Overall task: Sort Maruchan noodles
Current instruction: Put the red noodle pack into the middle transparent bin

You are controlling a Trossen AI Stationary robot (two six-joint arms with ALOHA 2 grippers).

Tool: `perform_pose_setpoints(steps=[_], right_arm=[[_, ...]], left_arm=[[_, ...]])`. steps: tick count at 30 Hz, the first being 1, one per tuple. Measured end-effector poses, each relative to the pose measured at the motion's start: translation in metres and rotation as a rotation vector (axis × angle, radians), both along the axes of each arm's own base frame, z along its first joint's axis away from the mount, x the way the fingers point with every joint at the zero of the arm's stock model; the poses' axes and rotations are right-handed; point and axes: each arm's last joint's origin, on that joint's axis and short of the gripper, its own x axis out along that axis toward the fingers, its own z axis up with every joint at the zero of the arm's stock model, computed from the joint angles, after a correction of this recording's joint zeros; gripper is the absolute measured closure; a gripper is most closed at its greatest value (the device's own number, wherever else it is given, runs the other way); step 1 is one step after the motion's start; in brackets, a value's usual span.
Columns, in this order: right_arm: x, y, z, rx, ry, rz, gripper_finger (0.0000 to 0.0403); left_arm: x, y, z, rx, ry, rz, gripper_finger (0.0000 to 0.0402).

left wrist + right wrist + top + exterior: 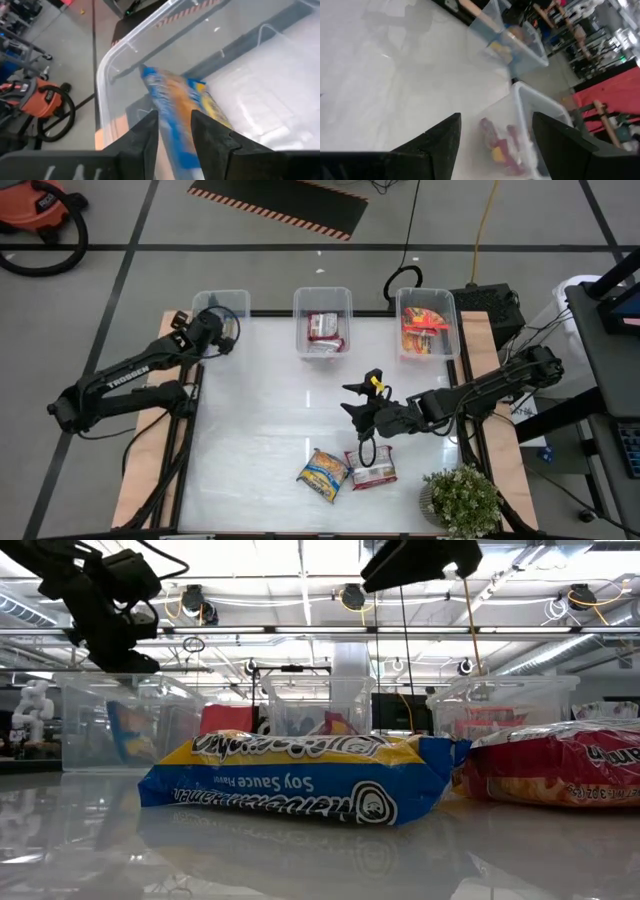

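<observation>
Over the left bin [222, 302]: my left end effector [175, 131] parted, blue-yellow packet [182, 105] slipping between its fingers.
Right end effector [352, 404]: unclenched, nearer counter packets [348, 471].

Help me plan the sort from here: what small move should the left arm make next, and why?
Probably open fully and lift clear. The left gripper is over the left bin with a blue-and-yellow packet between its parted fingers, seemingly dropping in. Two packets remain on the table.

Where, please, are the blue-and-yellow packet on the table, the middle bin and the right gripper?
blue-and-yellow packet [322, 473]: high view, centre of wrapper.
middle bin [322, 292]: high view, far rim.
right gripper [353, 399]: high view, between its open fingertips.
</observation>
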Motion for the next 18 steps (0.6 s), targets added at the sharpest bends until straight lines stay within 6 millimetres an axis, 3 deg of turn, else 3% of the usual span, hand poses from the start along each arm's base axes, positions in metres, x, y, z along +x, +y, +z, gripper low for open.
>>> perform_pose_setpoints(steps=[4, 11, 18], right_arm=[[-0.005, 0.007, -0.005, 0.084, 0.017, 0.009, 0.0163], [-0.011, 0.026, -0.010, 0.384, 0.044, 0.111, 0.0163], [-0.029, 0.043, -0.020, 0.562, 0.105, 0.000, 0.0163]], left_arm=[[0.001, -0.001, 0.006, -0.018, -0.005, -0.026, 0.0278], [0.008, -0.008, 0.029, -0.062, -0.099, -0.102, 0.0277], [0.025, -0.026, 0.030, -0.193, -0.246, -0.311, 0.0277]])
